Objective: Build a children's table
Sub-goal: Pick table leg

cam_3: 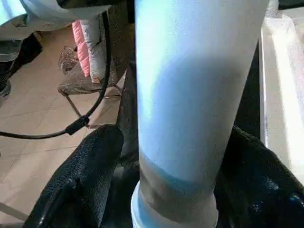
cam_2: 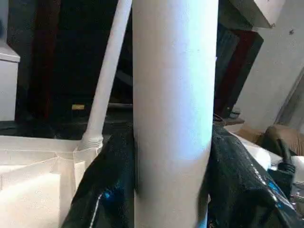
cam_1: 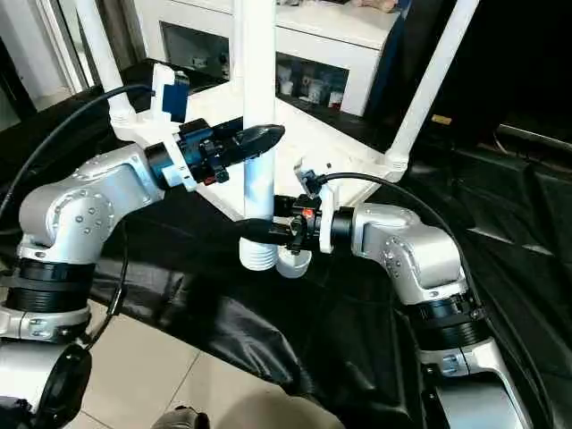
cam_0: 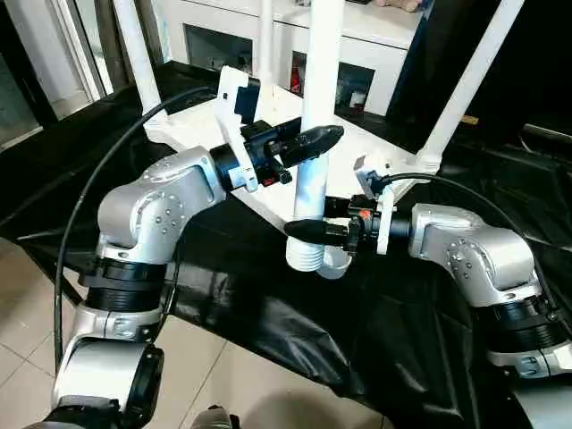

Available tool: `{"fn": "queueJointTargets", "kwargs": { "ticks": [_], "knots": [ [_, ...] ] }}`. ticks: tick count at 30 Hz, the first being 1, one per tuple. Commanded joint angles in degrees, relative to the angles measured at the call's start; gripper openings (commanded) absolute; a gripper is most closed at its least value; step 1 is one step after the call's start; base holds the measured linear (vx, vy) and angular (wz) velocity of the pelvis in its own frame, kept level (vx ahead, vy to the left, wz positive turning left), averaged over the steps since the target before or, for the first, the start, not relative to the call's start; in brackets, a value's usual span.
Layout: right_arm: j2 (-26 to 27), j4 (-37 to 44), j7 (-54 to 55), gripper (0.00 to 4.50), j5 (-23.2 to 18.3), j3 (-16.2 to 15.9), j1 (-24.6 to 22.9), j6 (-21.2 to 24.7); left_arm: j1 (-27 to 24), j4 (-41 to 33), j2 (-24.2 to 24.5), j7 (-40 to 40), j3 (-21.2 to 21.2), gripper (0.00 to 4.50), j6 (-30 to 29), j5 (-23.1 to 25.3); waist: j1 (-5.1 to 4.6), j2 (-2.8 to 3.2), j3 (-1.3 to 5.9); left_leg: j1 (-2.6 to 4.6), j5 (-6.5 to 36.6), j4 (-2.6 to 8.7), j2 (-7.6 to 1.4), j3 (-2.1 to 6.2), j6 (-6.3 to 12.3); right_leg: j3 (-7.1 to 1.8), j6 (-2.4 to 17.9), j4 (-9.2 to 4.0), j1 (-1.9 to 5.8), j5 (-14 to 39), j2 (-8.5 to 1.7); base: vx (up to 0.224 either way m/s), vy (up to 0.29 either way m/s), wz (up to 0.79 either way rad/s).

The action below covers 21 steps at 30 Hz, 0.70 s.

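Note:
The children's table top lies upside down on a black cloth, and three white legs stand up from its corner sockets, among them one on the left and one on the right. One more white leg is held upright in front of the near edge. Its threaded end hangs downward, clear of the top. My left gripper is shut on this leg's middle; its fingers press both sides. My right gripper straddles the leg just above the thread, open, with its fingers a little off the tube.
The black cloth covers the work surface and drapes over its near edge onto a tiled floor. A white cabinet stands close behind the table top. A black cable loops over my left forearm.

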<state>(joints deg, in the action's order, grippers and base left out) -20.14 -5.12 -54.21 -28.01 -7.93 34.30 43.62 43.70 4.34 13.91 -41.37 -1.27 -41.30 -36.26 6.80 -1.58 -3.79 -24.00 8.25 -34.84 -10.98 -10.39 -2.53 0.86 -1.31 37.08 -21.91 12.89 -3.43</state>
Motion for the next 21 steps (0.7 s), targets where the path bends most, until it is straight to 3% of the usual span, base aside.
{"fn": "queueJointTargets", "kwargs": {
  "ticks": [1,18,19,21],
  "knots": [
    [0.3,0.0,0.4,3.32,-0.8,0.3,1.0,1.1,0.4,-1.9,0.1,-1.0,0.8,1.82,0.5,-0.2,0.13,0.01,4.68,2.57,9.0,3.94,-1.81,0.6,-2.58,-1.31,12.6,-3.9,1.79,1.2,-3.84,0.0,0.0,0.0],
    [1.9,-1.6,2.9,3.32,-1.0,0.9,1.2,3.1,0.0,-2.6,0.1,-2.9,1.3,1.82,0.5,-0.3,0.13,0.21,4.7,2.64,9.4,4.06,-1.8,0.63,-3.42,-1.31,12.1,-3.91,1.72,1.4,-3.78,0.0,0.0,0.0],
    [1.9,-1.6,2.9,3.03,-0.9,0.9,1.2,3.1,0.0,-2.6,0.2,-3.0,1.3,1.82,0.5,-0.3,0.12,0.28,4.67,2.67,9.7,4.08,-1.8,0.64,-3.52,-1.3,12.1,-3.97,1.68,1.7,-3.79,0.0,0.0,0.0],
    [2.0,-1.7,3.0,2.96,-0.9,1.0,1.2,3.2,-0.1,-2.7,0.2,-3.2,1.4,1.82,0.5,-0.2,0.1,0.25,4.66,2.63,9.9,4.12,-1.81,0.66,-3.7,-1.31,12.0,-3.96,1.72,1.9,-3.78,0.0,0.0,0.0]
  ]
}}
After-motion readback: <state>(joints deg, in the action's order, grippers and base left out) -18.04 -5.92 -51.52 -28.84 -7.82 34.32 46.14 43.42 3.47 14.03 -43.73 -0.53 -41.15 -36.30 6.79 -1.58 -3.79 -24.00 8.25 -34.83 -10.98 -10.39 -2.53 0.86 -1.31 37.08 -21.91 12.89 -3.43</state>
